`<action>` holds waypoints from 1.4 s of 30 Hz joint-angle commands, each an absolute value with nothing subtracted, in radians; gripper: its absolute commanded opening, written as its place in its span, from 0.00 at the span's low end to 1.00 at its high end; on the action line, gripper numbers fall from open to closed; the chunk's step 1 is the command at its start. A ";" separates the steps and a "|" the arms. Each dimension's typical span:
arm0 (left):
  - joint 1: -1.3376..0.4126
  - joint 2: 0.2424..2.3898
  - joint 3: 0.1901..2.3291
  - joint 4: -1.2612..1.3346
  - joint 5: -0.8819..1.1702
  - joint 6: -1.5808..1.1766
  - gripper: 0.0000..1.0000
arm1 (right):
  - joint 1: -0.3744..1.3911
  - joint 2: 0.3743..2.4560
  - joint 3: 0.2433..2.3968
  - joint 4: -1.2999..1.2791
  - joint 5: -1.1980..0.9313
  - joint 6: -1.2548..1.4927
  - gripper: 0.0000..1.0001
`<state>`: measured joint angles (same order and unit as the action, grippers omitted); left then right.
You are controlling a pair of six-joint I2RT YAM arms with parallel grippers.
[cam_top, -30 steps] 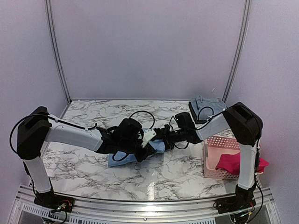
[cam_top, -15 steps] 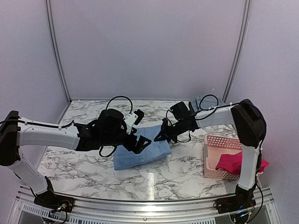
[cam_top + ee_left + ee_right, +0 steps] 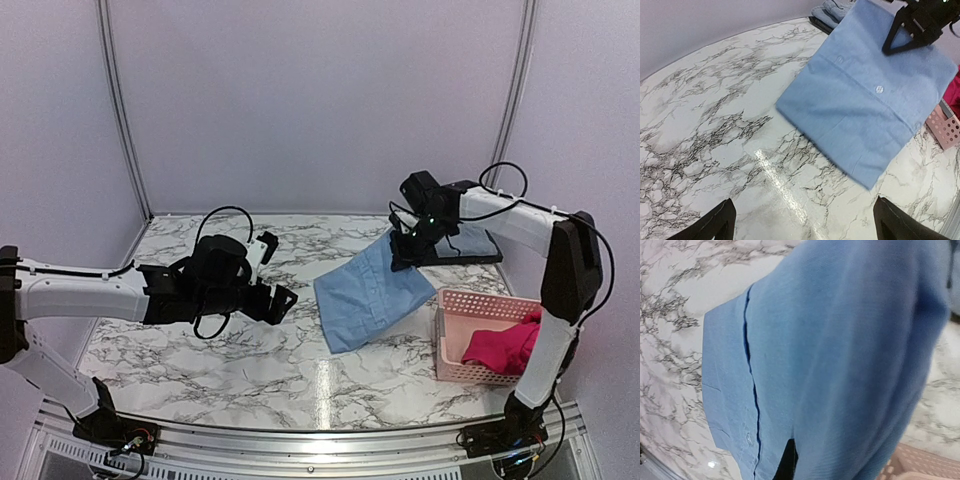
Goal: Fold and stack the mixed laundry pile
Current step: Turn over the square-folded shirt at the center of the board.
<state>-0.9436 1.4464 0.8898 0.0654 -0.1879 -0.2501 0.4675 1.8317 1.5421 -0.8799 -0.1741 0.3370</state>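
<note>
The light blue shirt point(image 3: 367, 292), folded into a panel with buttons showing, hangs slanted from its far right edge, and its low corner is near the marble. My right gripper point(image 3: 404, 250) is shut on that raised edge. In the right wrist view the shirt point(image 3: 830, 365) fills the frame and only a dark sliver of a finger point(image 3: 789, 462) shows. My left gripper point(image 3: 277, 298) is open over bare marble left of the shirt, holding nothing. Its fingertips point(image 3: 720, 225) frame the left wrist view, with the shirt point(image 3: 870, 95) beyond. The magenta-red garment point(image 3: 505, 345) lies in the basket.
The pink lattice basket point(image 3: 462, 300) stands at the right front, close to the hanging shirt. A dark flat tray point(image 3: 470, 250) lies behind the right gripper at the back right, with folded grey-blue cloth point(image 3: 832, 7) on it. Pale lavender walls enclose the table point(image 3: 200, 360).
My left gripper opened, let go of the blue shirt and drew back to the left. My right gripper shut on the shirt and carried its edge up and toward the back right.
</note>
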 commanded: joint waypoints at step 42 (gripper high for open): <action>-0.745 1.308 0.740 0.064 0.078 -0.613 0.96 | 0.643 1.782 1.560 -0.568 -0.457 0.334 0.72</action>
<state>-0.7010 1.1774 0.6594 -0.0288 -0.0498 -0.6079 0.7620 1.8797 1.7695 -0.7143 -0.3637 0.3161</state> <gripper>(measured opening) 0.986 0.748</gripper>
